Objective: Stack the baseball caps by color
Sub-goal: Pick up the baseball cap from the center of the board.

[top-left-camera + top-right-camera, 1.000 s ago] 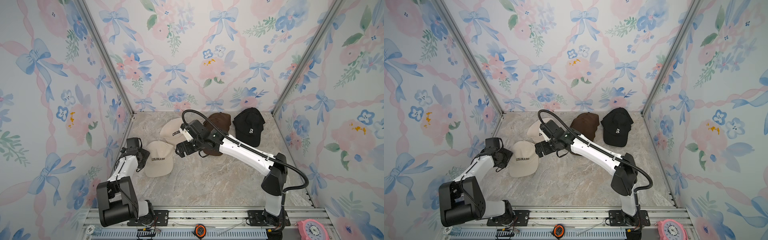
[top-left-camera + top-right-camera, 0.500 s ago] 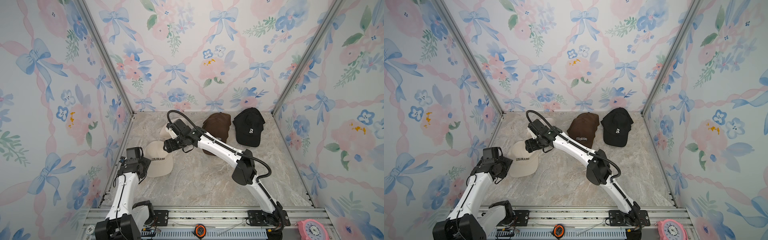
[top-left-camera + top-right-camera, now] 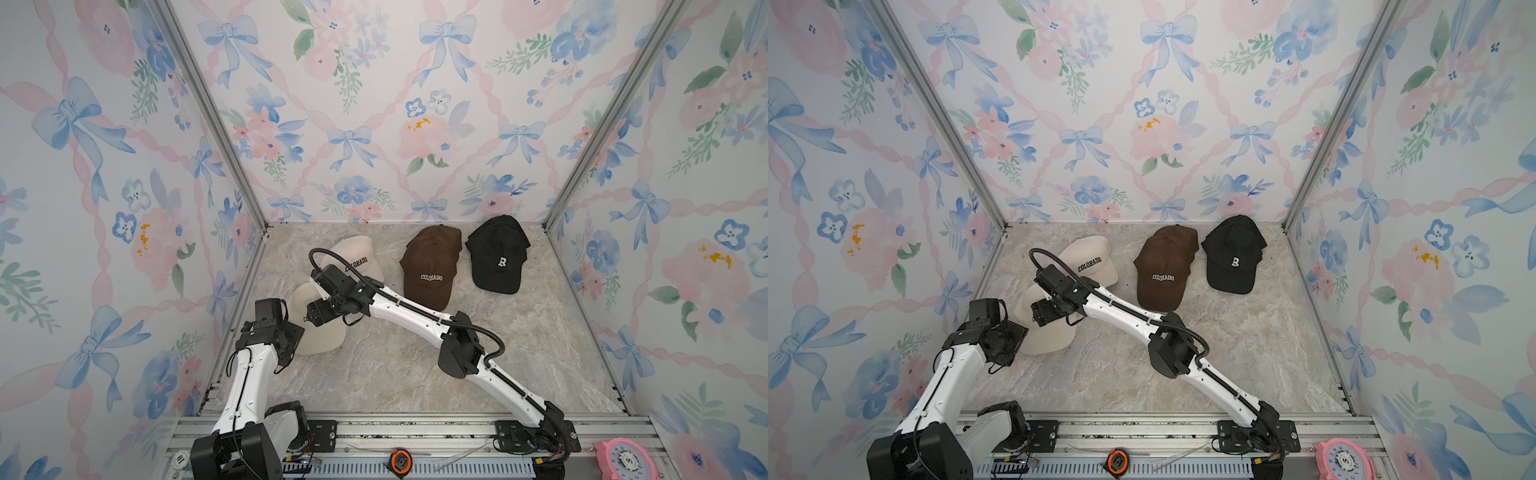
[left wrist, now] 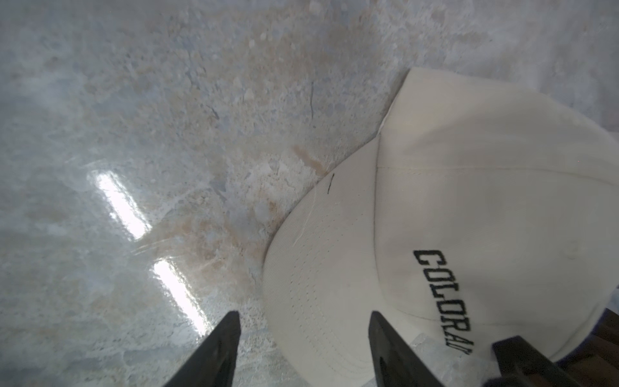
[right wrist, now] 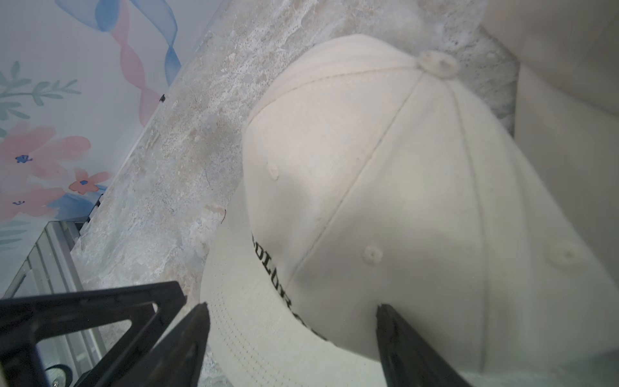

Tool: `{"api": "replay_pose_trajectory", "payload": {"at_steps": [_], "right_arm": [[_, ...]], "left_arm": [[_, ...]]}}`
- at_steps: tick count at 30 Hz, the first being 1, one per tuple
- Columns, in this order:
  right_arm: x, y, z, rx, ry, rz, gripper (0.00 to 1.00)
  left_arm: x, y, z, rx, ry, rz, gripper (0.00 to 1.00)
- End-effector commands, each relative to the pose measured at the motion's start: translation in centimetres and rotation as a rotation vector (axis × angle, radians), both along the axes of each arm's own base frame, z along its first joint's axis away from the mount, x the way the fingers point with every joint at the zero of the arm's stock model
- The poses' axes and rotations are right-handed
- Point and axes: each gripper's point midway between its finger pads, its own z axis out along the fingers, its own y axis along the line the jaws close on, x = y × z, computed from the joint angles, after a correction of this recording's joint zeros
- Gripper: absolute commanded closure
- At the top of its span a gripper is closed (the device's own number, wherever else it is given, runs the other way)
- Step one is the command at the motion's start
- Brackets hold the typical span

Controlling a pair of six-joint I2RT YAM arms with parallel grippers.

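Four baseball caps lie on the marble-patterned table (image 3: 415, 374), all toward its rear. The near cream cap (image 3: 323, 340) sits close to the left wall (image 3: 124, 249), brim toward the front rail (image 3: 415, 428), with a narrow strip of bare table between it and the foot of the wall. The left gripper (image 4: 303, 315) hangs low over the brim's outer edge with its jaws apart. In the left wrist view one finger (image 4: 217, 351) is over bare table and the other over the brim, with nothing clamped. The right gripper (image 5: 292, 305) reaches over the same cap from the opposite side, jaws spread wide. One tip is at the brim's edge, the other over the front of the crown, and the dark "COLORADO" lettering lies between them. Whether the tips touch the fabric I cannot tell. The two grippers are near each other, with a black part of the left one showing at the border of the right wrist view. The far cream cap (image 3: 361, 255) lies just behind the near one, a sliver of table showing between them in the right wrist view. The brown cap (image 3: 430, 270) and the black cap (image 3: 498, 253) lie just beside each other toward the back wall (image 3: 374, 124), the black one near the rear right corner. The widest open room is the front-centre and front-right of the table, where the right arm (image 3: 415, 318) stretches across above it.
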Motion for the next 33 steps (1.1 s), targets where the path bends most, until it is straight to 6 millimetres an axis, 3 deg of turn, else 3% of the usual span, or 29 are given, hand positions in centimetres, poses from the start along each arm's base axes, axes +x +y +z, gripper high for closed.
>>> {"api": "replay_pose_trajectory", "payload": {"at_steps": [1,9,14,18,21,23,27,33], "right_arm": [[1.7,0.6,0.7,0.006,-0.112,-0.063,0.18],[3.3,0.5,-2.0,-0.02,-0.122,-0.117,0.2],[3.0,0.4,-3.3,-0.053,-0.131,-0.103,0.39],[3.1,-0.2,-3.6,-0.08,-0.124,-0.101,0.65],[3.1,-0.4,-2.1,-0.071,-0.138,-0.087,0.83],[2.9,-0.5,-0.2,-0.055,-0.155,-0.074,1.0],[2.4,-1.0,4.1,-0.002,-0.17,-0.032,1.0],[3.3,-4.7,9.8,0.014,-0.209,-0.039,1.0]], "left_arm": [[-1.1,-0.6,-1.2,-0.025,0.051,-0.036,0.36],[-1.1,-0.2,-1.1,-0.026,0.052,-0.065,0.38],[-1.3,0.2,-1.4,-0.033,0.06,-0.058,0.4],[-1.6,0.5,-1.6,-0.037,0.065,-0.043,0.4],[-1.6,0.7,-1.6,-0.033,0.065,-0.033,0.41],[-1.5,0.8,-1.6,-0.031,0.064,-0.029,0.41],[-1.3,1.5,-1.0,-0.01,0.052,-0.024,0.41],[-0.6,1.8,-0.1,-0.017,0.02,-0.014,0.41]]}}
